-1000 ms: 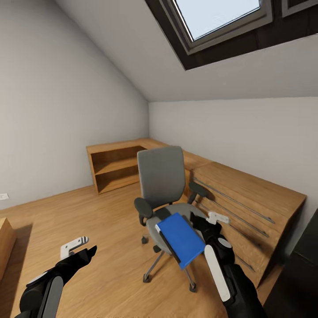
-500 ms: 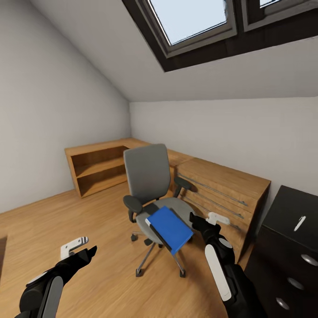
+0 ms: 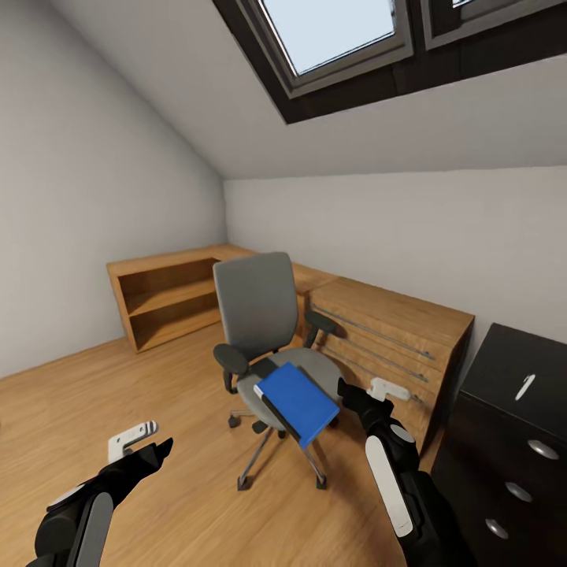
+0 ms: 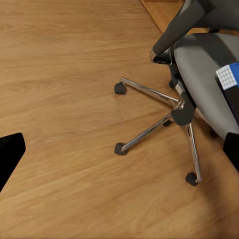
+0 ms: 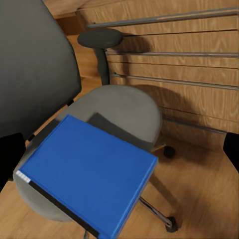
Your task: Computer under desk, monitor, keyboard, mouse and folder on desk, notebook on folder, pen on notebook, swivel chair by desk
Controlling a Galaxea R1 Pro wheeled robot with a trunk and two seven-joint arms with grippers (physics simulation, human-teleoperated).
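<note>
In the bedroom (image 3: 118,157), the swivel chair (image 3: 260,315) stands on the wood floor (image 3: 102,394) in front of a low light-wood shelving unit (image 3: 165,295) and a wooden drawer chest (image 3: 386,339). The folder (image 3: 298,402) lies flat on the chair's seat, over the front edge nearest the robot, with a dark shadow on the seat beyond its far edge. At the right stands a black drawer unit (image 3: 512,425) with a pale pen (image 3: 524,386) on its top. The left gripper (image 3: 142,442) hangs over bare floor, fingers spread wide; the right gripper (image 3: 370,391) sits just beside the folder — jaws parted wide, holding nothing.
</note>
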